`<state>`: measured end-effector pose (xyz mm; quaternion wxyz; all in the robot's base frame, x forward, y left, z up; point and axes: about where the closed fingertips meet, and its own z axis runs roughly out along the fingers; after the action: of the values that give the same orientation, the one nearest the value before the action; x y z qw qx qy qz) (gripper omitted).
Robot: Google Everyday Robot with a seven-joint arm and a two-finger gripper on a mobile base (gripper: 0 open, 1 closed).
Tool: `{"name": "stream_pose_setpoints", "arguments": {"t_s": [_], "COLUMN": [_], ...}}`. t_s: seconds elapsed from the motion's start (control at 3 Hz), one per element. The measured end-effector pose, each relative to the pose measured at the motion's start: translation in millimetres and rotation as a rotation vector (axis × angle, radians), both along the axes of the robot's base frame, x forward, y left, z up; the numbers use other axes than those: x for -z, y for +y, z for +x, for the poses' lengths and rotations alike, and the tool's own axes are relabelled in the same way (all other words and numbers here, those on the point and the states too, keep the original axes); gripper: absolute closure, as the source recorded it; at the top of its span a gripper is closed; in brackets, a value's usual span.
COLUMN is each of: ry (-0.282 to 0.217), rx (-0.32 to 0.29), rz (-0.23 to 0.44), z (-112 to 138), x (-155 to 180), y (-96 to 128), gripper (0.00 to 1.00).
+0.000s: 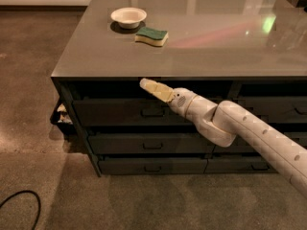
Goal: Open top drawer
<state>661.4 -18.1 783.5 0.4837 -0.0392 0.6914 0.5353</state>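
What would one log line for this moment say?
top drawer: shut, handle not gripped | pincer: above handle, under countertop edge | task: not done

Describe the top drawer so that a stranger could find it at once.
Under the grey counter, take the left stack of drawers, where the robot's hand hovers. The top drawer is the one just below the hand, its front taller than the two drawers beneath it.

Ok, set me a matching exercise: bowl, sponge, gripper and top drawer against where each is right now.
1 bowl
2 sponge
3 gripper
4 top drawer

a uppermost front of the left stack
b on the tabletop, right of the bowl
c just below the tabletop edge, above the handle
d on the tabletop, furthest left

Pairs: 1-d, 2-b, 3-c, 4-a
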Motion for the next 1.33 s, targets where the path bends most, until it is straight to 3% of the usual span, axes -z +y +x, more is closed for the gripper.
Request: {"name": "stream_pose_setpoints", "arguments": {"t_s": [0.67, 1.33], "ry": [0.012, 0.1], "rx": [0.006, -0.021], "rz": [-0.023, -0.067], "z": [7, 14], "x": [-11, 21], "y": [21, 38], "gripper": [0.0, 0.0]}}
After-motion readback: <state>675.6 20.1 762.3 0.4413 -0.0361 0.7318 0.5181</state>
